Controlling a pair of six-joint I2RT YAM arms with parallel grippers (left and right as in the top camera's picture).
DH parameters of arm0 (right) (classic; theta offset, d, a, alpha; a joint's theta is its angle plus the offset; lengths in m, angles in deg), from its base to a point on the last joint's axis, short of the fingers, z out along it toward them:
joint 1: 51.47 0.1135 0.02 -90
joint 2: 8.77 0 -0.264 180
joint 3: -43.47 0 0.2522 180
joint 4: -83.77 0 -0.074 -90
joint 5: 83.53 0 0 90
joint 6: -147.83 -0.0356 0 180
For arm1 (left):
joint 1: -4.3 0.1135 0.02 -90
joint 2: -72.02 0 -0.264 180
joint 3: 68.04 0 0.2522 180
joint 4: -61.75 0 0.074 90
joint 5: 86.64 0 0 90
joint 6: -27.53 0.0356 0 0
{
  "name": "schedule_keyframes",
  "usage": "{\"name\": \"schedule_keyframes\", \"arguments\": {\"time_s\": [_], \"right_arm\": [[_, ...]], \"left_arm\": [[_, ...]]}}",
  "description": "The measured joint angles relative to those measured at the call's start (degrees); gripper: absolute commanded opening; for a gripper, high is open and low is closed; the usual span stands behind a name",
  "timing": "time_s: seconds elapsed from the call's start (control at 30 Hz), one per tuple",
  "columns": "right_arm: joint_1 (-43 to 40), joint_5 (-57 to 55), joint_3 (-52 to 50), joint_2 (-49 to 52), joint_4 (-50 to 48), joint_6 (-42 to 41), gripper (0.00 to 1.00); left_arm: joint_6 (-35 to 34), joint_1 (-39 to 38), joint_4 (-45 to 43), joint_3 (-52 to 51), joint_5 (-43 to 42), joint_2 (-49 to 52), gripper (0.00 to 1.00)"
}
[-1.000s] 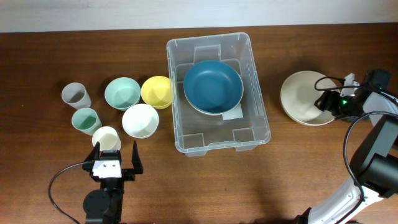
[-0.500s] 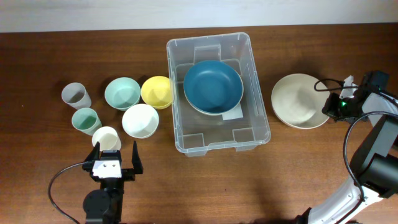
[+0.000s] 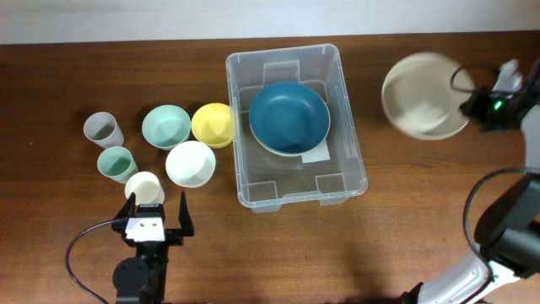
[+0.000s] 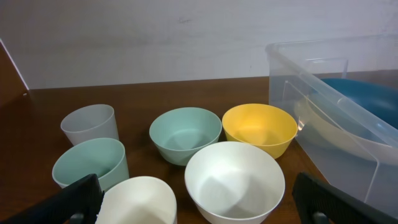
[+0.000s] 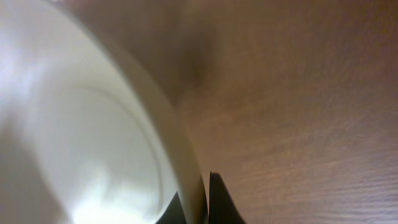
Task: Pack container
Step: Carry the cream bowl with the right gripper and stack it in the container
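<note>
step: plate transfer | cream plate [image 3: 422, 95] was gripped at rim by right hand [image 3: 469, 104], right of container [image 3: 283, 54] | next: lowering into container judged needed

no readable text, label blank

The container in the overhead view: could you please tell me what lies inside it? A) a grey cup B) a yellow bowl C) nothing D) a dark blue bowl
D: the dark blue bowl lies inside the container, while the yellow bowl and the grey cup stand on the table to its left.
</note>
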Motion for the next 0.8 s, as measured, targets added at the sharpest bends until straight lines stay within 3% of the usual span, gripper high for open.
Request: {"name": "schedule_keyframes", "arguments": {"time_s": [0.23, 0.6, 0.63, 0.73, 0.8], "right_arm": [[9.38, -1.4, 13.68, -6.56, 7.43, 1.38, 0.04], [38.21, -16.81, 14.4, -2.93, 7.39, 2.75, 0.05], [39.63, -17.97, 14.38, -2.19, 7.26, 2.8, 0.32], [41.66, -19.71, 14.36, -0.83, 6.78, 2.82, 0.75], [42.25, -20.57, 14.36, -0.39, 6.51, 3.04, 0.82]], "left_arm": [[-0.02, 0.0, 0.0, 0.0, 0.0, 0.0, 0.99], [0.0, 0.0, 0.0, 0.0, 0.0, 0.0, 0.99], [0.0, 0.0, 0.0, 0.0, 0.0, 0.0, 0.99], [0.0, 0.0, 0.0, 0.0, 0.0, 0.0, 0.99], [0.0, 0.0, 0.0, 0.0, 0.0, 0.0, 0.99]]}}
